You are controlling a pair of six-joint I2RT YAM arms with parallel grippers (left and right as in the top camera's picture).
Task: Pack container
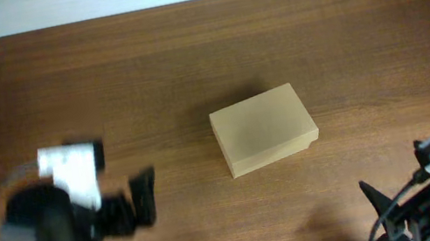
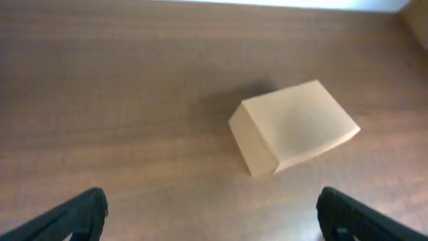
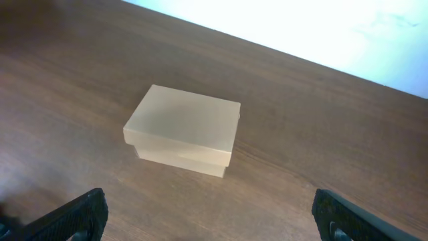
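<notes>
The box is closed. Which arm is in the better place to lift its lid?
Probably right. The right gripper, open and empty, faces the box's long front side, where the lid edge shows. The left gripper, also open, faces mostly a short end.

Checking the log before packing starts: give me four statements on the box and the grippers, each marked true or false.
1. The box has its lid shut. True.
2. The left gripper holds the box. False: it is open and apart from the box.
3. The box rests on the table, near its middle. True.
4. The right gripper is shut. False: its fingers are spread wide, with nothing between them.
</notes>
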